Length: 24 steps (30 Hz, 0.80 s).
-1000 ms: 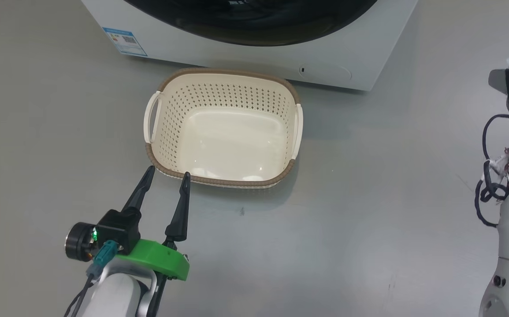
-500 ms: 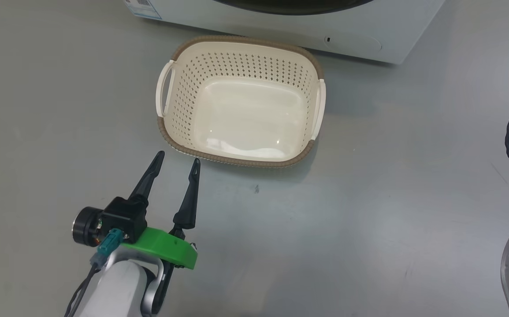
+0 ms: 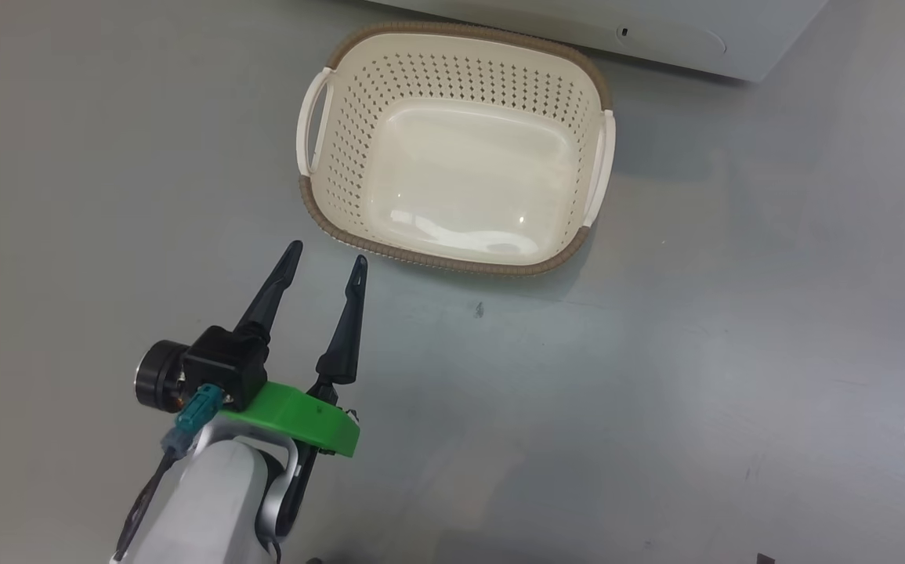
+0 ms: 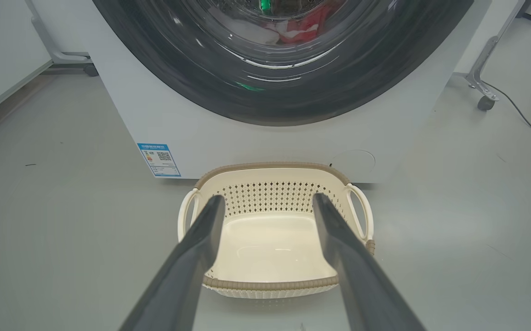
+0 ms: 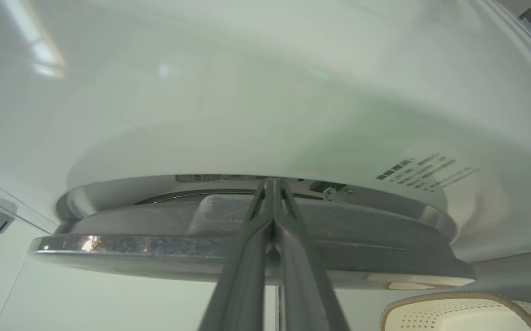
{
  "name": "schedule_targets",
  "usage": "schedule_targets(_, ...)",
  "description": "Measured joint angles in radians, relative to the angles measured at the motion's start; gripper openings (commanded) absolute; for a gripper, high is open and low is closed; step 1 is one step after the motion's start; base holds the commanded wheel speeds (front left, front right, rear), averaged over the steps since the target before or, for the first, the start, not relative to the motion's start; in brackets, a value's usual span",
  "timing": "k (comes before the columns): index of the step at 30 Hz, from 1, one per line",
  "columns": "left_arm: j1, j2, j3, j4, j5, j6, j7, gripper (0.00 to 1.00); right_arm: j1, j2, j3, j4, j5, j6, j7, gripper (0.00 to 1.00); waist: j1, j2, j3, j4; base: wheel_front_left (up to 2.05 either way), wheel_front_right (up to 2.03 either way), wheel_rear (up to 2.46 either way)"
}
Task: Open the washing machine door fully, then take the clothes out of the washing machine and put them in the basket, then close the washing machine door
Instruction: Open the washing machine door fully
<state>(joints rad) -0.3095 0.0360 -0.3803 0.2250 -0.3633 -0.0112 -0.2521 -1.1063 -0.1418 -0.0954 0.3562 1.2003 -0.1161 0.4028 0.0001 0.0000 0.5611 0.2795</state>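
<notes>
From the head: left gripper (image 3: 327,253) spread wide, holding nothing, above the floor (image 3: 656,376) just short of the empty basket (image 3: 460,265). Along the left wrist, further: the washing machine (image 4: 247,142) behind the basket, the clothes (image 4: 311,23) red behind the washing machine door (image 4: 201,73) glass. At the right wrist: right gripper (image 5: 273,181) pinched shut, tips at the door's edge.
</notes>
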Motion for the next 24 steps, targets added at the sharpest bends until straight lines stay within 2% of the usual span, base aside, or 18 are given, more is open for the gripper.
schedule_targets(24, -0.020, -0.004, -0.024, 0.003, -0.037, 0.007, 0.000, 1.00, -0.137, 0.009, -0.059, 0.151, 0.155, -0.010, 0.134, 0.00, -0.0001, 0.0000, 0.039, 0.027, 0.00, 0.00, 0.00)
